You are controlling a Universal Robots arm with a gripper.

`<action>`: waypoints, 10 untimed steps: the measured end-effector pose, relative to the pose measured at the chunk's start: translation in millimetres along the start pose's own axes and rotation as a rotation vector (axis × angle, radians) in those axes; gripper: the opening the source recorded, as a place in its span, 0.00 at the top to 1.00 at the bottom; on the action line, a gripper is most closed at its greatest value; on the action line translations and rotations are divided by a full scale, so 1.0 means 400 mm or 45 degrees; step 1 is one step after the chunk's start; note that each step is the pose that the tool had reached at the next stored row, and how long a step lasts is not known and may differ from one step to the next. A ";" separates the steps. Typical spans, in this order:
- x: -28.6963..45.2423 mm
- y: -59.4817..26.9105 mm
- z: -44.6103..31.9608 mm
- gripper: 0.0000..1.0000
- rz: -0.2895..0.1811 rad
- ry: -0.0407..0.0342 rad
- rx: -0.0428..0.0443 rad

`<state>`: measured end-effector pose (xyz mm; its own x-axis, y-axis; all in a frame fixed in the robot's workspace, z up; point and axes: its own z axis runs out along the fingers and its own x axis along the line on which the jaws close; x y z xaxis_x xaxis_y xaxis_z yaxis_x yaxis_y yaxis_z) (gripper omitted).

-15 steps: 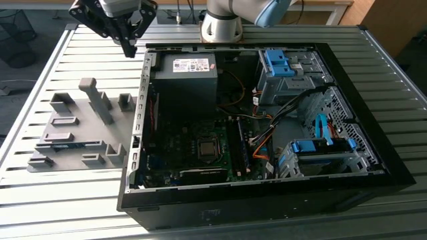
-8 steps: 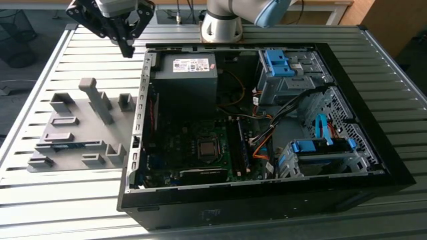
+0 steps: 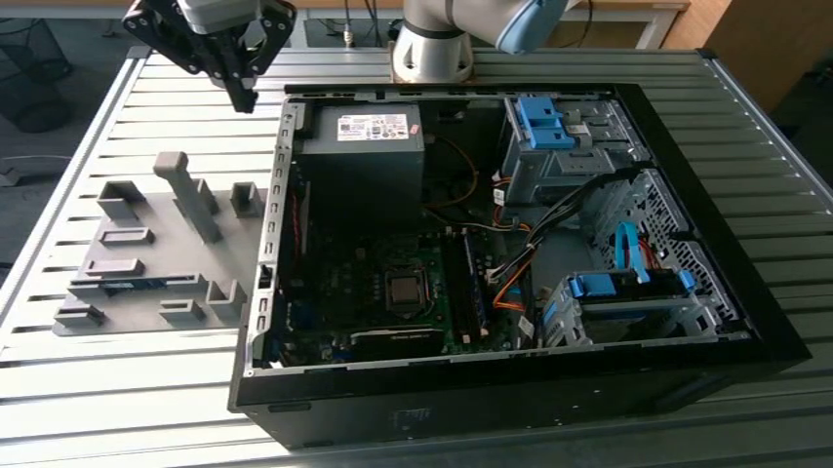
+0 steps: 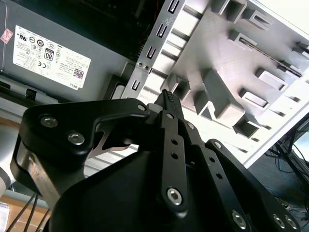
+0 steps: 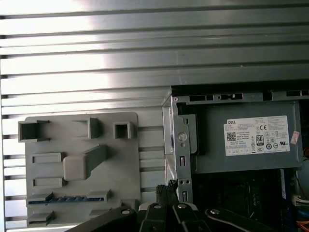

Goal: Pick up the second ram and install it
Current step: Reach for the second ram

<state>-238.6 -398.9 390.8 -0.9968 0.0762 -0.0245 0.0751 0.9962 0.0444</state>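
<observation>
The second ram (image 3: 131, 285) is a slim blue-green board lying in a slot near the front of the grey fixture plate (image 3: 156, 216), at the exterior view's left. In the first wrist view the ram (image 5: 67, 198) shows as a blue strip in the fixture plate (image 5: 120, 164). My gripper (image 3: 244, 100) hangs high above the table, behind the plate and beside the open computer case's (image 3: 521, 395) back corner, far from the ram. In both wrist views the gripper (image 4: 166, 95) (image 5: 166, 189) has its black fingers pressed together with nothing between them.
The power supply (image 3: 365, 146) (image 5: 241, 140) (image 4: 48, 53) fills the case's back corner nearest the gripper. A green board (image 3: 471, 297) stands in a motherboard slot. Blue drive-bay clips (image 3: 540, 122) and cables fill the case's right side. A tall grey post (image 3: 189, 190) rises from the fixture plate. The table (image 3: 117, 390) is slatted metal.
</observation>
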 end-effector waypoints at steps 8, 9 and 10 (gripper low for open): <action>0.012 -0.001 0.000 0.89 0.000 0.0000 0.000; 0.014 -0.001 0.000 0.89 0.000 0.0000 0.000; 0.015 -0.001 0.000 0.89 0.000 0.0000 0.000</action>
<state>-244.8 -398.9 390.6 -0.9968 0.0763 -0.0245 0.0751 0.9962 0.0444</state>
